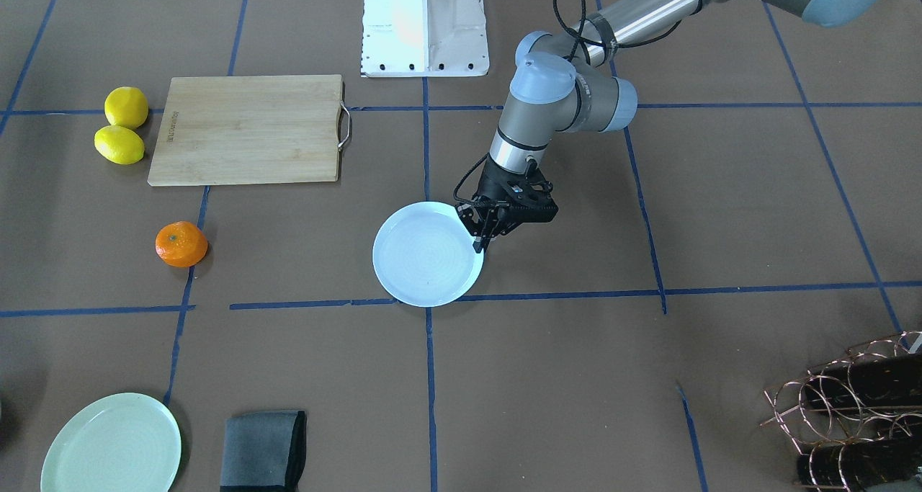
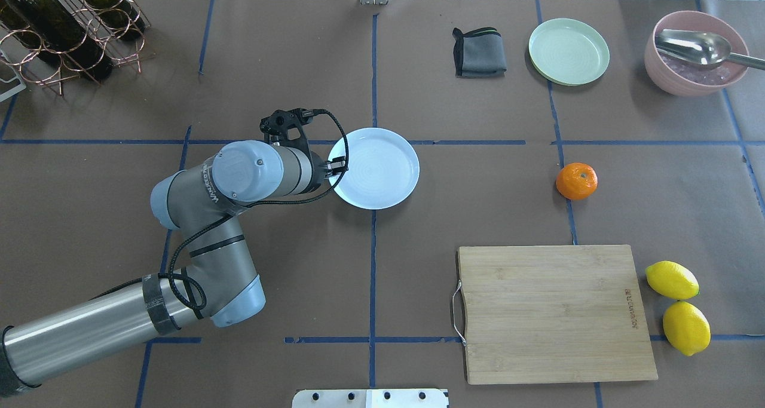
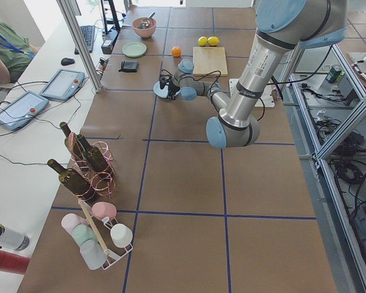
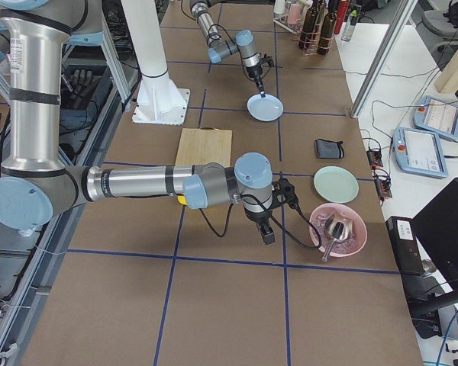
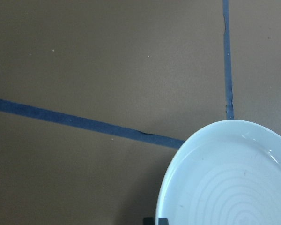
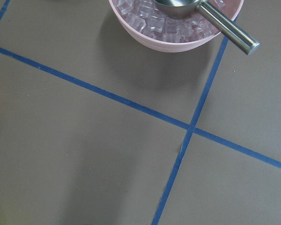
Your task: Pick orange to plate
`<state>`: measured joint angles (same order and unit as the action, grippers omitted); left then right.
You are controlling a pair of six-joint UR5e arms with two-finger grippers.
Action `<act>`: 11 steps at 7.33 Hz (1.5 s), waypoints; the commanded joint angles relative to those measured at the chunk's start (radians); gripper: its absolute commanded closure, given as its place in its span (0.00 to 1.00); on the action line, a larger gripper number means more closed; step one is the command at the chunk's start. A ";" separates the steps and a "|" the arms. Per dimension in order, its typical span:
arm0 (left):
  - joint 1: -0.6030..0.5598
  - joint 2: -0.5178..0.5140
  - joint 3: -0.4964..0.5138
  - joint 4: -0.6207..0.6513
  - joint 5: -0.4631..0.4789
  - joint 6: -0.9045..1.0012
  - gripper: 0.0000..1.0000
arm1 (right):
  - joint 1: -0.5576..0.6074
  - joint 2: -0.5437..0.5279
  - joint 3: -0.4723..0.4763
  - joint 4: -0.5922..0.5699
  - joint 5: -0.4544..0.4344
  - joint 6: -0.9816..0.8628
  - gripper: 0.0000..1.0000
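The task is sitting at its opening step: the orange [image 1: 181, 244] is lying untouched on the counter [image 1: 749, 211], at mid-left in the front-facing view, well apart from the plate [image 1: 425, 261], which is resting near the centre. The left claw [image 1: 479, 244] is hanging at the plate's right rim in that view, its fingers drawn together to a point and apparently pinching the rim, so the arm seems to be dealing with the plate rather than the fruit. The right claw [image 4: 267, 232] is hovering over bare counter near the pink bowl [image 2: 675, 85]; whether it is spread or pressed together I cannot tell, since only the right view is showing it. By my reading, the next move is calling for a spread claw coming down over the orange, most likely the right one, as that arm is working on the fruit's side; it would then be closing gently on the round fruit, lifting it and carrying it across to the plate's middle. Counting what is lying about: one orange, two lemons [image 2: 672, 279], two plates, the pale bluish one and a green plate [image 2: 569, 51], one board [image 2: 553, 312], one folded cloth [image 2: 478, 52], one bowl and one scoop [image 2: 696, 46] in it.
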<state>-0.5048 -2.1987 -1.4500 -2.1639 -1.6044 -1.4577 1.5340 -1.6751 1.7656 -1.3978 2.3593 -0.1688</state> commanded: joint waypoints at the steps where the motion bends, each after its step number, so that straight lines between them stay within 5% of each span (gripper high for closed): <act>1: 0.003 0.005 0.002 0.001 0.004 0.004 0.20 | 0.000 0.001 0.000 -0.001 -0.002 0.000 0.00; 2: 0.000 0.007 -0.006 0.004 0.001 0.008 0.00 | 0.000 0.000 0.009 0.000 0.000 0.002 0.00; 7: -0.336 0.267 -0.476 0.468 -0.288 0.721 0.00 | -0.008 0.023 0.031 0.003 0.035 0.003 0.00; 9: -0.609 0.379 -0.468 0.475 -0.432 1.087 0.00 | -0.041 0.069 0.031 0.002 0.029 0.075 0.00; 11: -0.826 0.484 -0.367 0.513 -0.657 1.215 0.00 | -0.055 0.087 0.031 0.002 0.034 0.092 0.00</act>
<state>-1.2127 -1.7893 -1.8657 -1.6792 -2.1451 -0.3473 1.4872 -1.5971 1.7962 -1.3961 2.3916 -0.0883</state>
